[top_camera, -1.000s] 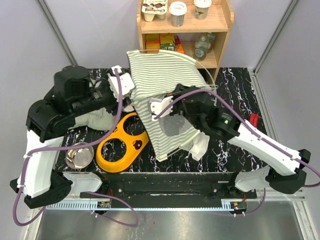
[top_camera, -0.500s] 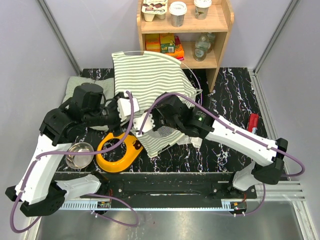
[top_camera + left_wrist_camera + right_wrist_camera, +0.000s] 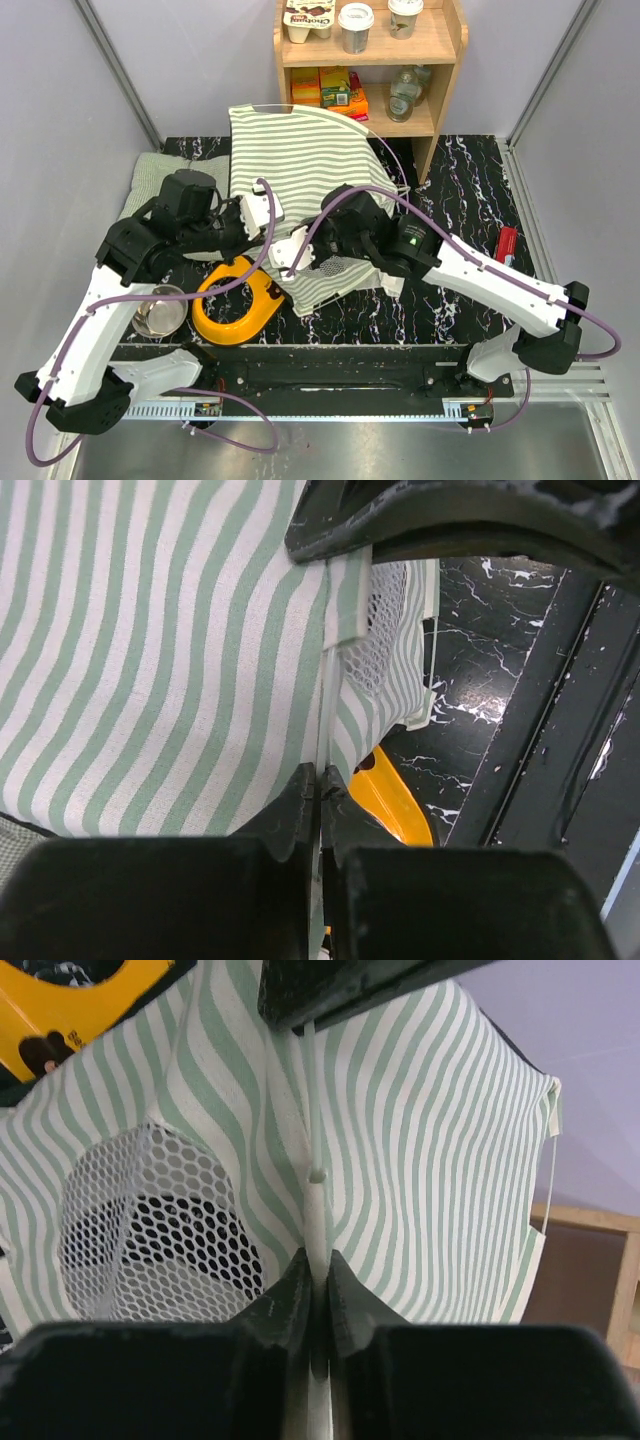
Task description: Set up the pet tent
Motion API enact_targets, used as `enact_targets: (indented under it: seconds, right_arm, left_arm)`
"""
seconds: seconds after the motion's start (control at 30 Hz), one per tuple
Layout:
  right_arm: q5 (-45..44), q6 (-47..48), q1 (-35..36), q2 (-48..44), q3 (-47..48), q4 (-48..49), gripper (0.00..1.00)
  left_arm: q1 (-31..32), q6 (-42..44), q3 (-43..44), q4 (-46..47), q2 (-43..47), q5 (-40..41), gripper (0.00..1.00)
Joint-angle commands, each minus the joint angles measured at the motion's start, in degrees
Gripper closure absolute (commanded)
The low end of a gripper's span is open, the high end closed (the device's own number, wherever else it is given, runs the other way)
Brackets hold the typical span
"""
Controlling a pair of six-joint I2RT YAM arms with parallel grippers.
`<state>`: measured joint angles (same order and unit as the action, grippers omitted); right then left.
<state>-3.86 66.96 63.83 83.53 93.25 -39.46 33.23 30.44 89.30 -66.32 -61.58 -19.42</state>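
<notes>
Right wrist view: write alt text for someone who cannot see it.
Jaws of the right gripper pinch a thin white pole of the green-and-white striped pet tent. A white mesh panel lies left, a yellow bowl holder at top left.

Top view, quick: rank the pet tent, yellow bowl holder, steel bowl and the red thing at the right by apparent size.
1. pet tent, clearly the largest, even allowing that it is raised toward the camera
2. yellow bowl holder
3. steel bowl
4. red object, smallest
</notes>
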Motion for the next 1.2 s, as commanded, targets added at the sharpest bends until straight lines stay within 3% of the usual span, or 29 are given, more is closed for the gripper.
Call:
enact_targets:
  seconds: [0.0, 0.13, 0.3, 0.47, 0.57, 0.7, 0.8, 0.87, 1.0, 1.17]
  right_arm:
    - [8.34, -1.74, 1.65, -3.10, -0.97, 6.41, 0.83]
    - [9.48, -6.39, 1.56, -4.86, -1.32, 9.92, 0.51]
    - [15.79, -18.32, -0.01, -8.81, 0.08, 14.14, 0.29]
    - [26.78, -42.72, -12.56, -11.80, 3.42, 21.68, 0.20]
    - [19.71, -53.48, -21.00, -9.71, 5.35, 23.47, 0.16]
    - [16.78, -69.12, -34.36, -1.55, 12.46, 15.93, 0.14]
    - [14.85, -74.15, -41.40, 4.17, 14.41, 10.65, 0.01]
    - [15.36, -75.91, -44.74, 6.55, 13.45, 9.41, 0.01]
    - [18.88, -77.42, -48.71, 9.28, 10.90, 10.46, 0.11]
    - [26.70, -77.24, -49.68, 11.57, 8.97, 12.83, 0.35]
  left_arm:
    - [-1.59, 0.24, -1.66, 5.59, 0.67, 3.34, 1.00]
    - [-3.52, -0.02, -4.30, 6.56, 2.16, 2.90, 1.00]
    - [-5.37, -0.90, -7.03, 7.61, 3.57, 1.32, 1.00]
    - [-5.90, -0.99, -7.82, 7.44, 4.36, 0.26, 1.00]
    - [-5.99, -0.38, -7.91, 6.91, 4.45, -0.35, 1.00]
    - [-6.16, -0.20, -8.35, 6.65, 4.89, -0.88, 1.00]
    - [-6.25, -0.20, -8.61, 6.74, 5.24, -1.15, 1.00]
    - [-6.25, -0.20, -8.79, 6.56, 5.51, -1.15, 1.00]
    - [-6.25, 0.06, -9.14, 6.21, 5.86, -1.23, 1.00]
    - [-6.34, 0.24, -9.14, 6.03, 5.51, -1.41, 1.00]
